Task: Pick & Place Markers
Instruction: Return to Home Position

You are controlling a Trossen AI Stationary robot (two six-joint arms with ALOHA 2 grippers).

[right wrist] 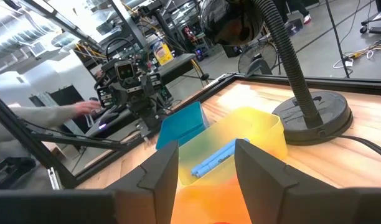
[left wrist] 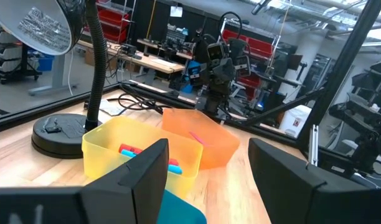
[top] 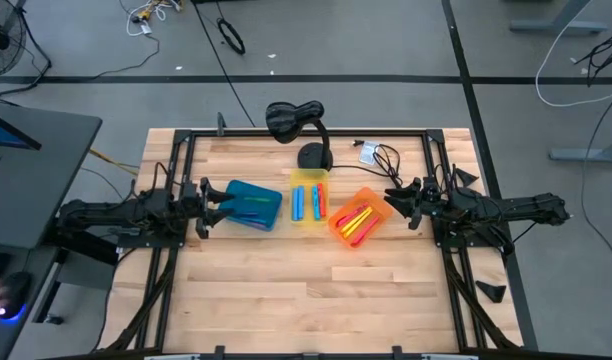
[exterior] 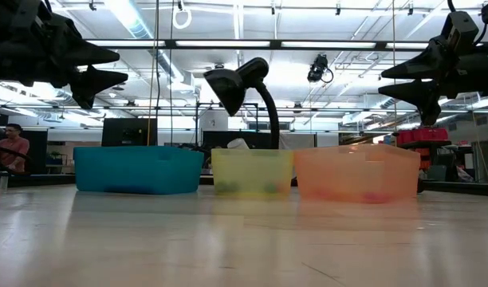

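Observation:
The markers lie inside three plastic bins in a row: blue and red sticks in the yellow bin, red and yellow ones in the orange bin, some more in the blue bin. My left gripper hovers open just left of the blue bin, above table height. My right gripper hovers open just right of the orange bin. In the right wrist view blue markers show in the yellow bin; in the left wrist view a red marker shows in the orange bin.
A black desk lamp stands behind the yellow bin, its base on the far part of the table, with a cable and a small card beside it. Bare wood stretches along the near half. A person's hand shows beyond the table.

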